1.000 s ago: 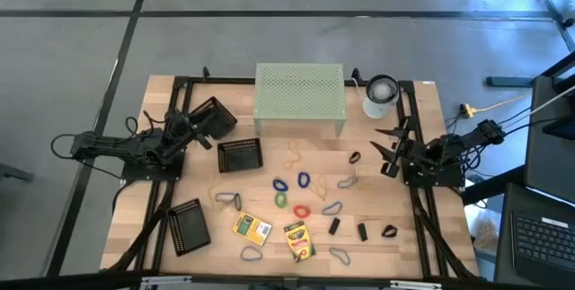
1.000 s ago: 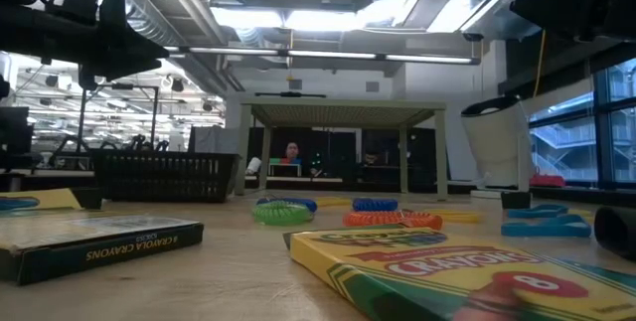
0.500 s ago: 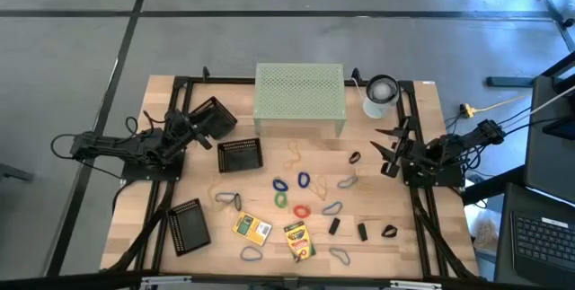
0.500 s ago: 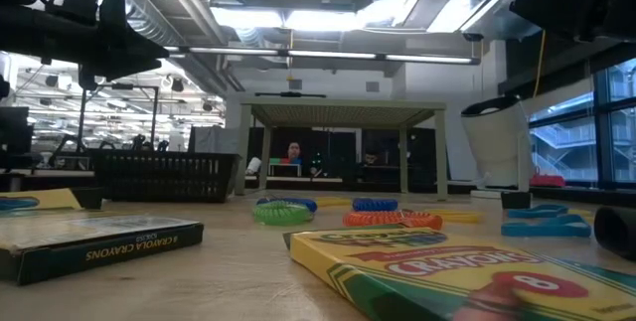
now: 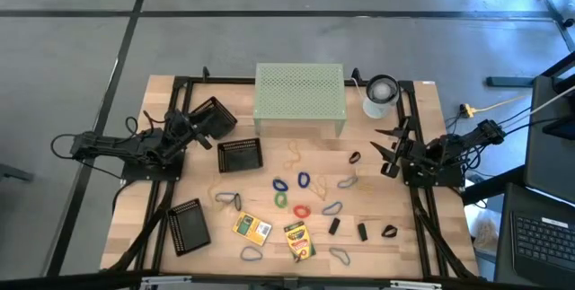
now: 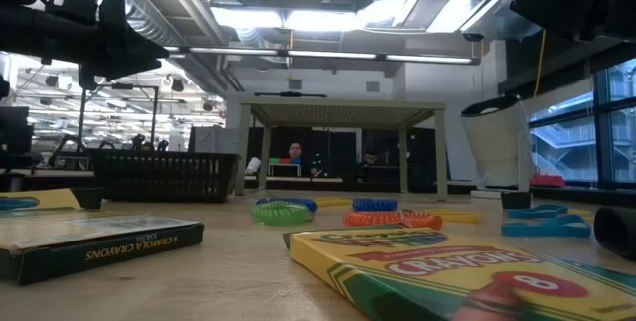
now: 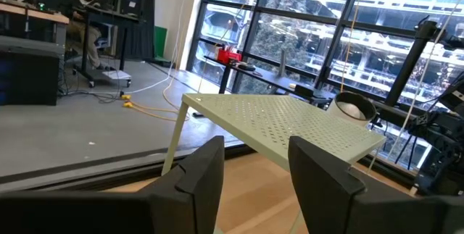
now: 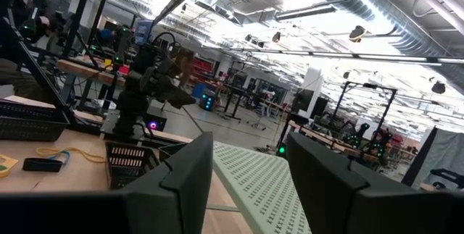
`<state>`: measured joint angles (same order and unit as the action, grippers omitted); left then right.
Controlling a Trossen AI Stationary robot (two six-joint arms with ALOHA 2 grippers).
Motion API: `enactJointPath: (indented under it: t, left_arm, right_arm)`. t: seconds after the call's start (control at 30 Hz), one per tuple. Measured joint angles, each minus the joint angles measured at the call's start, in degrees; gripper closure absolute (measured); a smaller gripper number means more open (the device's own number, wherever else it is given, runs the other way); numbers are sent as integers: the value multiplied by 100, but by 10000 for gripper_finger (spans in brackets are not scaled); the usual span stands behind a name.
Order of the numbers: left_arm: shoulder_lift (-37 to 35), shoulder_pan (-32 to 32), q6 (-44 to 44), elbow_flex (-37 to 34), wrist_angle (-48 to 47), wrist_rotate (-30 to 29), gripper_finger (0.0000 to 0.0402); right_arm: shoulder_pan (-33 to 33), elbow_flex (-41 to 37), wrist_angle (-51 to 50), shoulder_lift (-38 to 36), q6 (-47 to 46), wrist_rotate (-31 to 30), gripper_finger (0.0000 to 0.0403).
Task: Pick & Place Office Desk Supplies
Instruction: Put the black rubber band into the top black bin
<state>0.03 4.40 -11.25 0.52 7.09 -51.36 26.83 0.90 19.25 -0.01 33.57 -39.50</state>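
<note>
While my two grippers wait with fingers apart and nothing between them, the left gripper at nine o'clock and the right gripper at three, the job looks barely begun. Nearest, at six o'clock, lie two crayon boxes; the low view reads "CRAYOLA CRAYONS" on one spine and "Crayola" on the other box. Just past them the rubber-band loops are scattered about the centre, with small black clips towards four o'clock. None of it is in the three black mesh trays, which look empty. Farthest, at twelve, stand the green riser and the white cylinder. I judge everything is left to sort
</note>
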Motion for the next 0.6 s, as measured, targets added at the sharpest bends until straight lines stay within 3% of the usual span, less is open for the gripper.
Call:
enactJointPath:
  t: [0.27, 0.6]
  left_arm:
    - [1, -1, 0, 2, 34, 120, 252]
    - [2, 0, 640, 1, 641, 2075, 252]
  right_arm:
    - [0, -1, 0, 0, -1357, 484, 223]
    - [-2, -1, 131, 0, -1913, 502, 223]
